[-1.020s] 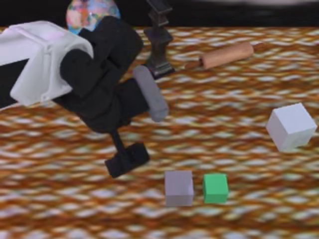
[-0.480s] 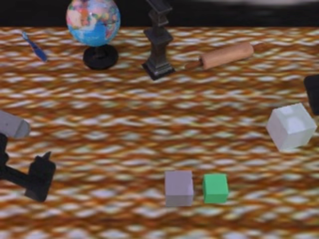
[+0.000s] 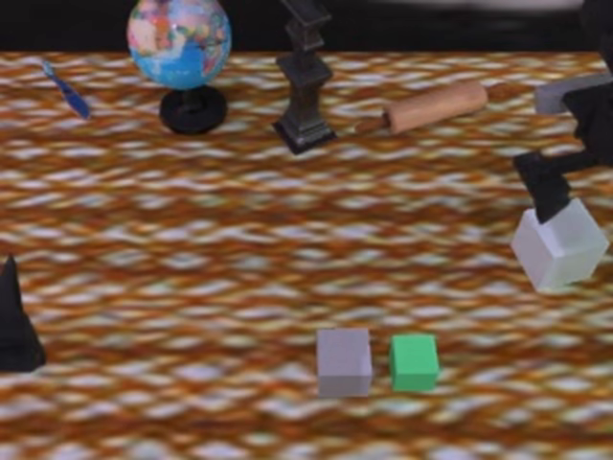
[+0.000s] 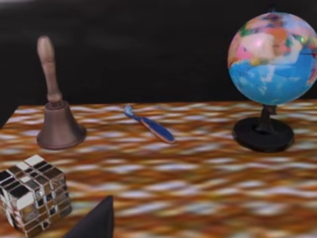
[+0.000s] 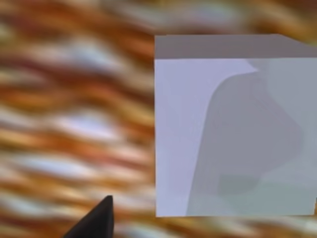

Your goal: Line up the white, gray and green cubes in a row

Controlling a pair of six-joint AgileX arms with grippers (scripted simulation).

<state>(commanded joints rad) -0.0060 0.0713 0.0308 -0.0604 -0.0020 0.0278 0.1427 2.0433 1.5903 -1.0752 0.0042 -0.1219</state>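
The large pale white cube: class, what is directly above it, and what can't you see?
The right gripper hangs over the large pale white cube near the table's right edge, covering its far top corner. Whether it touches the cube can't be told.

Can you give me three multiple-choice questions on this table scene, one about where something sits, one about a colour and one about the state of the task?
1. Where is the large pale white matte cube?
A. at the table's right edge, apart from the other two cubes
B. touching the small cube
C. beside the globe

2. What colour is the smallest matte cube?
A. red
B. bright green
C. blue

3. How does the row stand?
A. all three cubes lined up
B. no two cubes near each other
C. two cubes side by side, the third apart

Answers: 1 A, it lies far right, under the right gripper. 2 B, it is bright green. 3 C, the lavender-gray matte cube sits beside the green one with a narrow gap, the white cube far off; the left gripper is at the left edge.
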